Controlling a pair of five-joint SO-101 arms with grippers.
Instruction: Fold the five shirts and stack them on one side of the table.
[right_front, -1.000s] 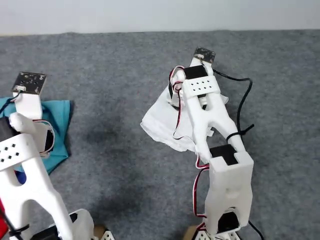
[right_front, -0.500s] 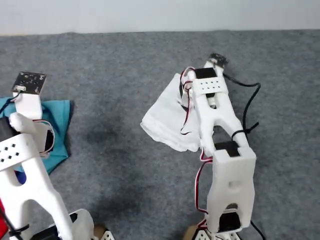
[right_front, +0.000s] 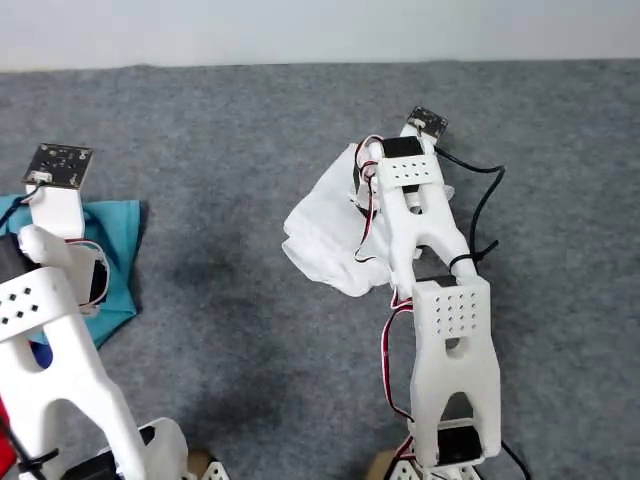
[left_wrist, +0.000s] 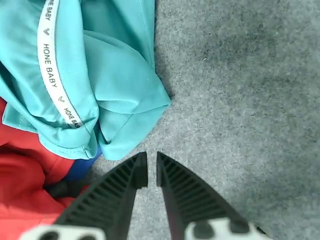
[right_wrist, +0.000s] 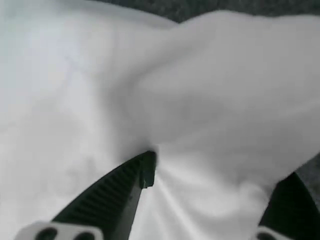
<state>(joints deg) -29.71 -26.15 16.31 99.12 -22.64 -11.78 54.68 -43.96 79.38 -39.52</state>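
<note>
With the right gripper (right_wrist: 215, 185): gapes wide, jaws well apart, and presses down into the white shirt (right_front: 320, 235), with cloth bulging up between the fingers (right_wrist: 142, 172). Lies bunched mid-table under that arm in the high view. Against a second ago: swings the wrist slightly rightward, turns the forearm's perforated face up, and rounds off the shirt's left corner.

With the left gripper (left_wrist: 150, 170): stays pinched nearly closed on nothing above the grey table (left_wrist: 240, 75), just beside the corner of the teal shirt (left_wrist: 115, 75), which overlaps a red shirt (left_wrist: 25, 190) and something blue (left_wrist: 82, 167). Keeps its earlier place.
</note>
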